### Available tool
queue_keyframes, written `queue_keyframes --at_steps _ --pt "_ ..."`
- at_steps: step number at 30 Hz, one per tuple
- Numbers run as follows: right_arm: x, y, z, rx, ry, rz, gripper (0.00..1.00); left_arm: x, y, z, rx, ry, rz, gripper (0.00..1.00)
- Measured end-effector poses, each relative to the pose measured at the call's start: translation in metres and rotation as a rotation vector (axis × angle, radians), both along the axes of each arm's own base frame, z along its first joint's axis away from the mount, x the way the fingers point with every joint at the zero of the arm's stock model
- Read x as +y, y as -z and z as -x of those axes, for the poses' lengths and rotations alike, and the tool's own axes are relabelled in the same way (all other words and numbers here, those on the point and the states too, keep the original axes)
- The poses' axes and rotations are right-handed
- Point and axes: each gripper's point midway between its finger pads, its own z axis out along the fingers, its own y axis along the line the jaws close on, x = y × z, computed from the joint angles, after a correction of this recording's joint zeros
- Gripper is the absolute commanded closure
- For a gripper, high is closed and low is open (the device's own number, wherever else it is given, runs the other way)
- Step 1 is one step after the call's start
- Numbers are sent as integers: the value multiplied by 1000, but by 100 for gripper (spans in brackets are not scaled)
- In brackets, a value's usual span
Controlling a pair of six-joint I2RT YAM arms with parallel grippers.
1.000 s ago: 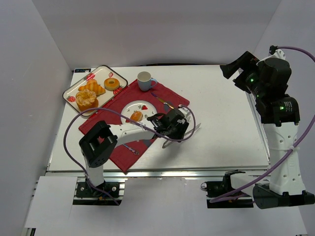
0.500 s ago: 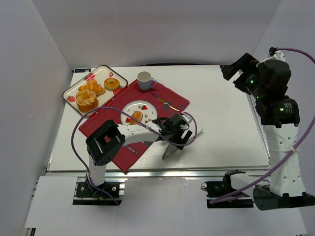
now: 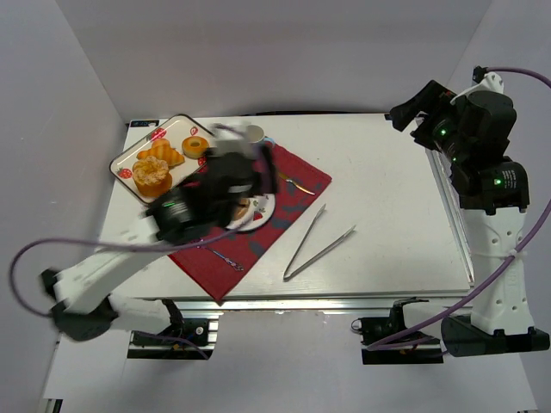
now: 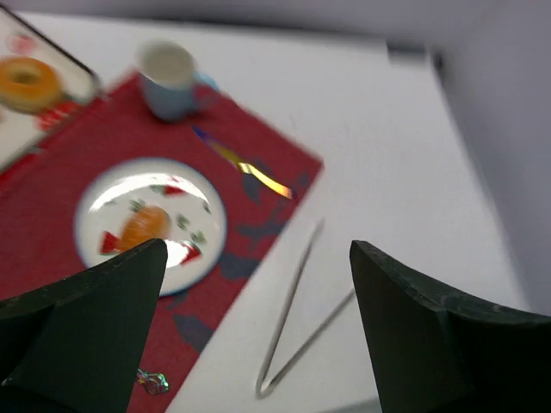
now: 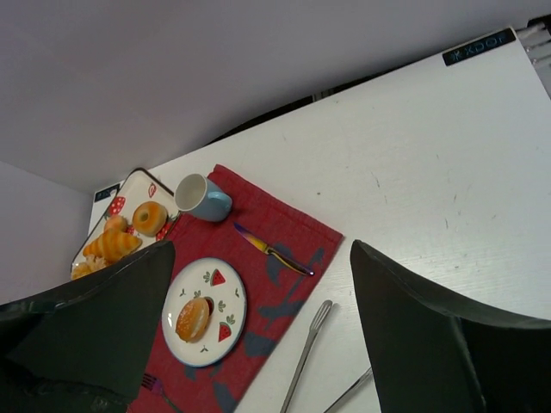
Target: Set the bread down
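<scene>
The bread [image 5: 193, 318], a small golden-brown roll, lies on the white strawberry-pattern plate [image 5: 232, 292] on the red placemat [image 5: 284, 228]. The left wrist view shows the bread [image 4: 142, 225] on that plate [image 4: 207, 206] too. From above, my blurred left arm [image 3: 207, 202] covers most of the plate [image 3: 264, 209] and the bread. My left gripper [image 4: 258, 344] hangs open and empty above the mat's right side. Metal tongs [image 3: 314, 245] lie loose on the bare table. My right gripper [image 3: 413, 107] is raised at the far right, open and empty.
A blue-and-white cup [image 5: 200, 198] and a knife [image 5: 271, 249] sit on the mat, and a fork [image 5: 155, 385] lies at its near edge. A tray [image 3: 129, 151] at the back left holds a ring doughnut [image 3: 195, 146], a croissant [image 3: 162, 153] and a fluted cake [image 3: 151, 174].
My left gripper opened and let go of the tongs, which now lie on the table. The left arm swung up and back over the plate. The bread stayed on the plate.
</scene>
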Motion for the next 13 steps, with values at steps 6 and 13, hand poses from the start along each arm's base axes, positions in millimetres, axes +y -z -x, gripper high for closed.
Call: queue_keyframes --at_steps 6,13 --pt "4 -4 -5 -14 -48 56 11 192 -127 45 -294 -505 401 2" --pt "17 16 -16 48 -123 68 10 249 -122 59 -345 -711 364 2"
